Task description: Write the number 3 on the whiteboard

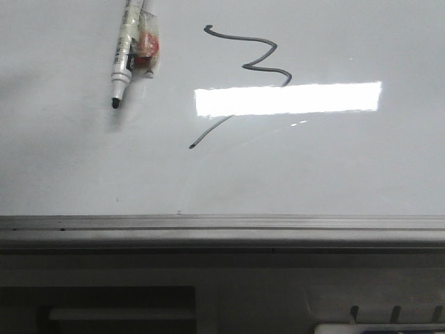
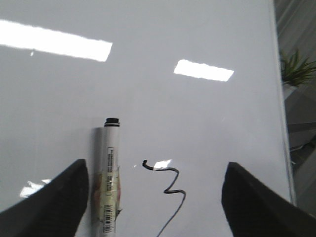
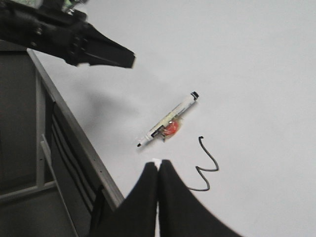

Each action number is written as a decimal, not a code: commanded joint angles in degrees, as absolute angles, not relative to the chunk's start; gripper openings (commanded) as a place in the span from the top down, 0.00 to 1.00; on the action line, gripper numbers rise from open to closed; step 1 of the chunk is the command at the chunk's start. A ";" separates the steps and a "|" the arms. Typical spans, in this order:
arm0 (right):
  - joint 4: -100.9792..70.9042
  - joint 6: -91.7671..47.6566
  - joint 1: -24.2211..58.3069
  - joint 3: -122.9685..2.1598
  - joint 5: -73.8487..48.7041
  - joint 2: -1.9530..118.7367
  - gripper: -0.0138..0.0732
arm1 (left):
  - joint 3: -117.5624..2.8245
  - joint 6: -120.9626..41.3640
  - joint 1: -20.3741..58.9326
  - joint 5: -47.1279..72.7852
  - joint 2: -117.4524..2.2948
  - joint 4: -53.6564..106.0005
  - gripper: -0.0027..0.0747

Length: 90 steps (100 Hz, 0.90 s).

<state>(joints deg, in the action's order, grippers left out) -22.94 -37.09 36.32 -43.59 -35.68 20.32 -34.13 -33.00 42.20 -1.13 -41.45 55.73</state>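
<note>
The number 3 is drawn on the whiteboard; a marker lies just beside it; the left gripper is spread, the right gripper pressed together, empty.

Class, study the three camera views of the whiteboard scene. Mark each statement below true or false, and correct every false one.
1. A number 3 is drawn on the whiteboard. True.
2. The marker is held in the left gripper. False: the marker lies on the board, and the left gripper is open above it, its fingers on either side.
3. The marker lies to the left of the number in the front view. True.
4. The right gripper is wide open. False: its fingers are pressed together and hold nothing.
5. The marker's cap is on. False: its dark tip is bare.
</note>
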 commanded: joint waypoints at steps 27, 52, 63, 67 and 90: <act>-17.39 -25.42 36.01 -27.52 -20.93 0.05 0.90 | -26.72 -32.99 42.37 9.11 -16.56 52.78 0.99; -17.24 -25.42 36.12 -22.34 -21.90 -0.92 0.90 | -25.92 -32.99 42.37 12.36 -12.24 52.99 0.99; -17.24 -25.42 36.12 -21.93 -22.13 -0.92 0.90 | -25.92 -32.99 42.37 12.36 -12.24 52.99 0.99; -17.24 -25.42 36.12 -21.93 -22.06 -0.92 0.90 | -25.92 -32.99 42.37 12.36 -12.37 52.99 0.99; -17.24 -25.42 36.12 -21.93 -22.06 -0.92 0.90 | -25.92 -32.99 42.37 12.36 -12.37 52.99 0.99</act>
<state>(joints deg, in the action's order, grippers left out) -17.34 -25.54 36.32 -20.70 -26.38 -0.79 -24.52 -33.09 42.20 14.95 -11.66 52.29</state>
